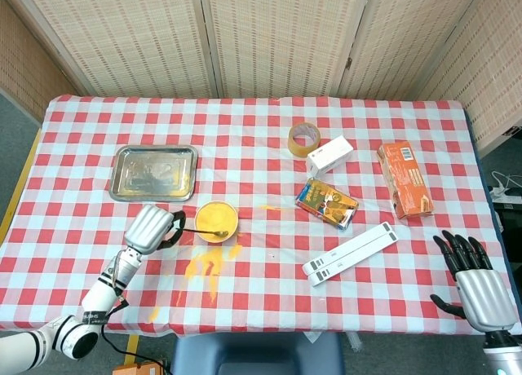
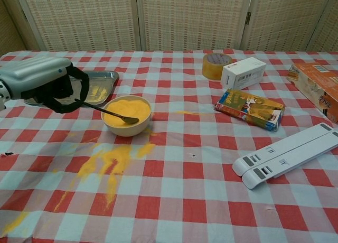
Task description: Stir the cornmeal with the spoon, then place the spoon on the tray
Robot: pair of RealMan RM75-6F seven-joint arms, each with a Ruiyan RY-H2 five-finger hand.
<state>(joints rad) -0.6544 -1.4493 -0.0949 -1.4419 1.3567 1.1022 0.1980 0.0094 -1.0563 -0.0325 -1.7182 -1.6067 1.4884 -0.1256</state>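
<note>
We see our left hand (image 2: 45, 84) grasping the spoon (image 2: 113, 115) by its handle, the spoon's tip resting in the cornmeal (image 2: 127, 110) inside the bowl (image 2: 127, 128) near the tabletop's (image 1: 261, 138) centre-left. The tray (image 1: 155, 172) lies just beyond the bowl at ten o'clock. Spilled cornmeal (image 2: 108, 161) streaks the cloth at six o'clock of the bowl. Our right hand (image 1: 477, 281) hangs released, fingers spread, at the tabletop's four-o'clock corner.
</note>
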